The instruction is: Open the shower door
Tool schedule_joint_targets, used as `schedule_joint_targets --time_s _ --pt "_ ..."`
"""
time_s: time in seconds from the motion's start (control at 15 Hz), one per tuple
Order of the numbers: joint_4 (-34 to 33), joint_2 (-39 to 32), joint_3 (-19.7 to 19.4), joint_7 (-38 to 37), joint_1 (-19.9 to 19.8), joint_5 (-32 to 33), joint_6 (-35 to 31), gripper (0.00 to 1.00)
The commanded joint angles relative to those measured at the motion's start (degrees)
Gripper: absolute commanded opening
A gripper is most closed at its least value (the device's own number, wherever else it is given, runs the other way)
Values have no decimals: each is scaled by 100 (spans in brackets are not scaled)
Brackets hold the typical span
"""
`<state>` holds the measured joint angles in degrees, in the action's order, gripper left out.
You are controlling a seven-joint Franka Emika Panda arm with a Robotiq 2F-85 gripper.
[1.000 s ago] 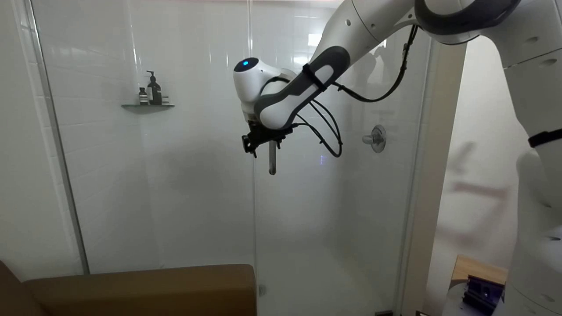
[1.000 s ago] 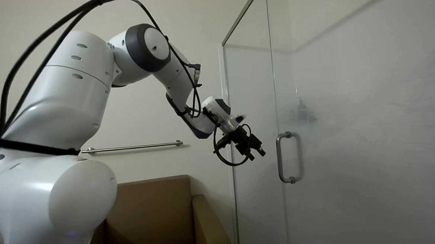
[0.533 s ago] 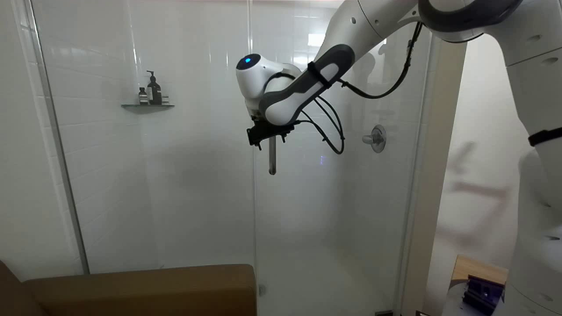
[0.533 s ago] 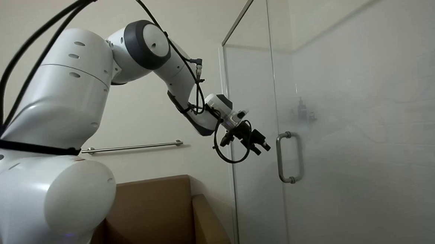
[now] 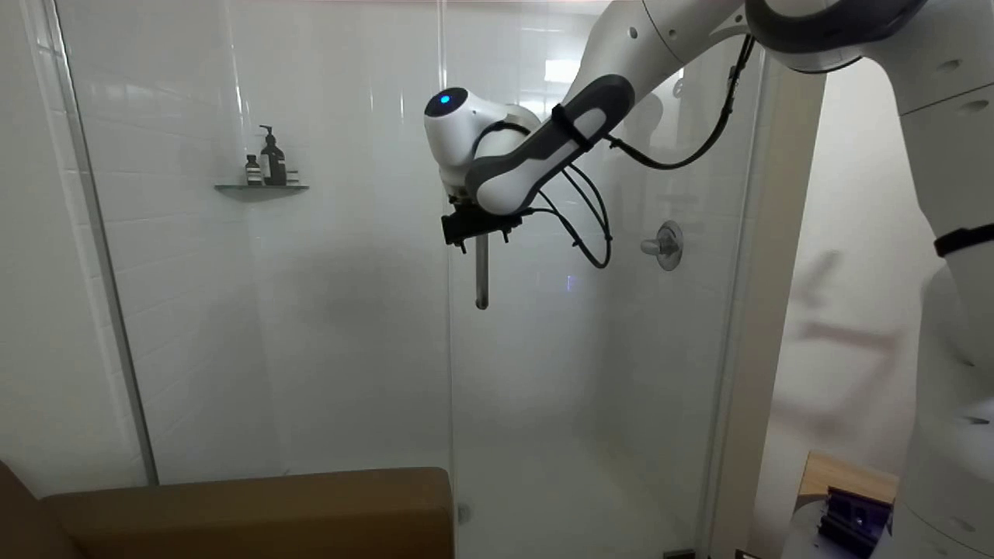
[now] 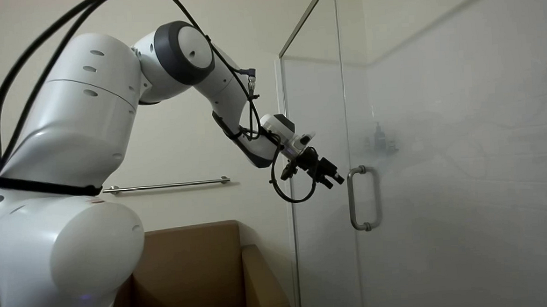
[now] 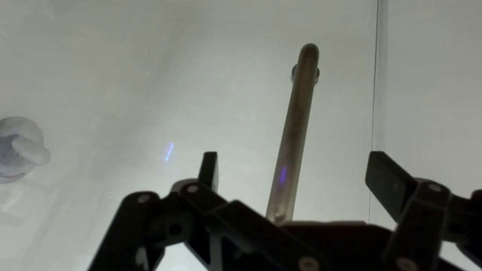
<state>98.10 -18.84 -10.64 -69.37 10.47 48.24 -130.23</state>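
- Although its glass is clear, the shower door [image 5: 559, 404] can be picked out by its upright edge and its vertical silver bar handle [image 5: 481, 283]; it stands in line with the fixed glass panel [image 5: 357, 349].
- In an exterior view the same door [image 6: 455, 228] runs off at the right, its far edge cut away.
- The gripper [image 7: 297, 171] is released, its fingers [image 7: 389, 184] spread wide; in the wrist view the handle runs between them with a gap to either side, one end plain, the other lost behind the gripper's body.
- In an exterior view the fingertips [image 6: 340, 179] sit just beside the handle's upper bend, apart from it; in an exterior view the gripper [image 5: 484, 241] covers that bend.
- The robot arm [image 6: 88, 102] leaves the frame in both exterior views.
- Behind the fixed panel, a pump bottle [image 5: 273, 163] and a small bottle [image 5: 253, 171] stand on a glass shelf [image 5: 262, 187]; the low pale item [image 5: 293, 177] beside them is too small to name.
- The shower valve [image 7: 20, 146] is sliced by the left edge of the wrist view.
- A brown upholstered seat [image 6: 190, 270] is cropped below and partly covered by the arm; a metal towel bar [image 6: 167, 185] hangs above it.
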Motion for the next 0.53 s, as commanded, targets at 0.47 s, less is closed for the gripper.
schedule_joint_targets --time_s 0.47 --pt "-380 -432 104 -454 -539 776 -931 100"
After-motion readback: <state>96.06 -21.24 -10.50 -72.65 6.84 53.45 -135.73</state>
